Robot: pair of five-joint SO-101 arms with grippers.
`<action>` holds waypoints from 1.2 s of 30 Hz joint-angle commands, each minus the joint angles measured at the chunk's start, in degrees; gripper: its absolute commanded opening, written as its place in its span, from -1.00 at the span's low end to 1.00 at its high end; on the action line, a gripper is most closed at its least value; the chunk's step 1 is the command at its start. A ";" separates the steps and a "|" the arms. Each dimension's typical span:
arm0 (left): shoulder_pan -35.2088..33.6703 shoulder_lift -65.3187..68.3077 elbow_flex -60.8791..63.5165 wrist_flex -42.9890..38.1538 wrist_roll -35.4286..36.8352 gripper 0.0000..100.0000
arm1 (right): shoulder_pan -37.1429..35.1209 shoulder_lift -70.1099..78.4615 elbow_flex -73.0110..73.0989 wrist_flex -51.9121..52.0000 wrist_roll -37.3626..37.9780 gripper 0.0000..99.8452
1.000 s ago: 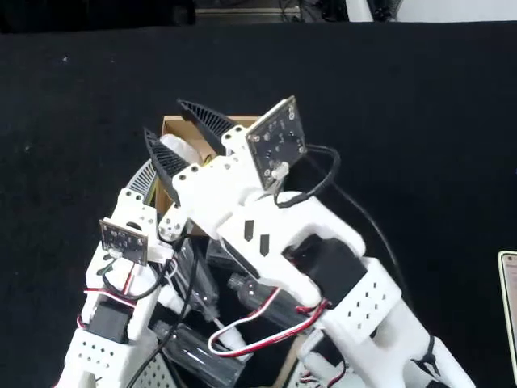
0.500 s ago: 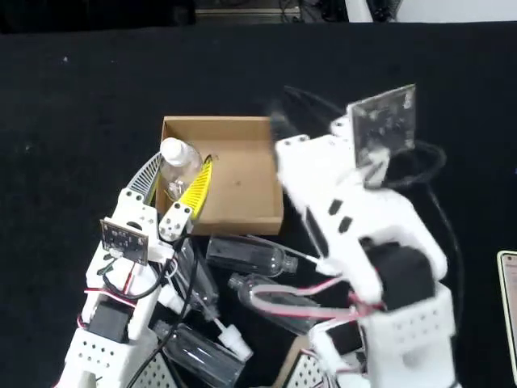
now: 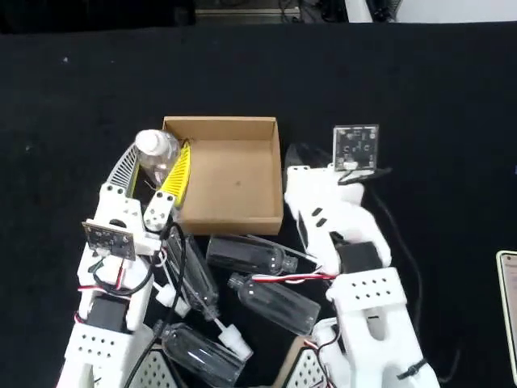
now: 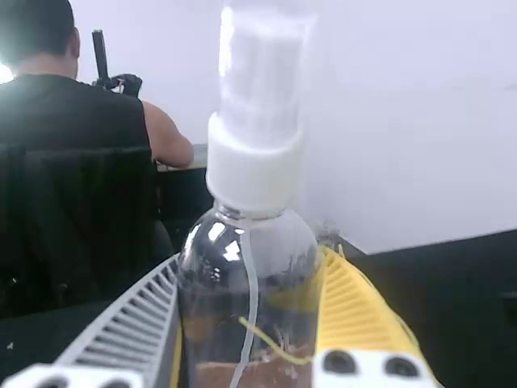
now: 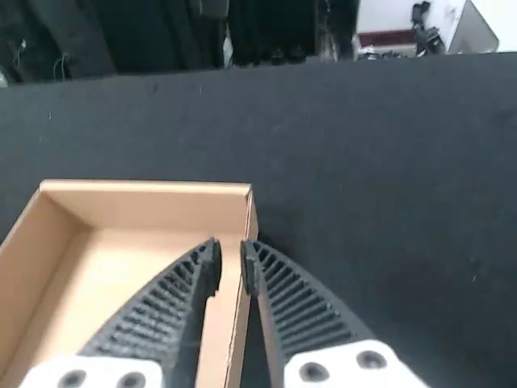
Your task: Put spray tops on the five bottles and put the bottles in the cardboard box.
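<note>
My left gripper [image 3: 161, 160] is shut on a clear bottle [image 3: 155, 152] with a white spray top [image 4: 257, 121]. It holds the bottle upright at the left wall of the open cardboard box [image 3: 230, 217]. In the left wrist view the bottle [image 4: 246, 299] stands between the grey finger [image 4: 121, 327] and the yellow finger [image 4: 355, 311]. My right gripper [image 5: 230, 252] is shut with nothing in it, at the box's right wall [image 5: 242, 267], and it is dark against the cloth in the high view [image 3: 296, 155]. Several clear bottles lie in front of the box, among them one [image 3: 246, 255] and another [image 3: 275, 301].
The table has a black cloth [image 3: 420, 97]. Two more bottles [image 3: 194, 281] [image 3: 198, 353] lie between the arm bases, under loose cables. A white-edged flat object [image 3: 509, 287] sits at the table's right edge. The box floor [image 3: 230, 174] holds nothing.
The right arm has swung from above the box to its right side and drawn back, its gripper closing. The left gripper has carried the bottle leftward to the box's left wall.
</note>
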 commanded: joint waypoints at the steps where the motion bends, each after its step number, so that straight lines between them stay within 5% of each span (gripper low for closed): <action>1: -0.75 11.16 -3.56 -9.41 -0.09 -0.88 | -1.14 -0.57 -0.04 -1.76 -0.53 -0.98; 10: -0.31 50.29 -26.42 -16.70 -0.26 -0.88 | -1.05 -0.57 0.84 -1.76 -0.44 -0.98; 25: -1.80 93.10 -34.24 -58.02 0.00 -0.88 | -5.80 -0.57 1.10 -1.67 -0.44 -0.98; 36: -4.88 109.27 -44.88 -59.52 0.00 -0.88 | -6.15 -0.57 1.10 -1.58 -0.44 -0.98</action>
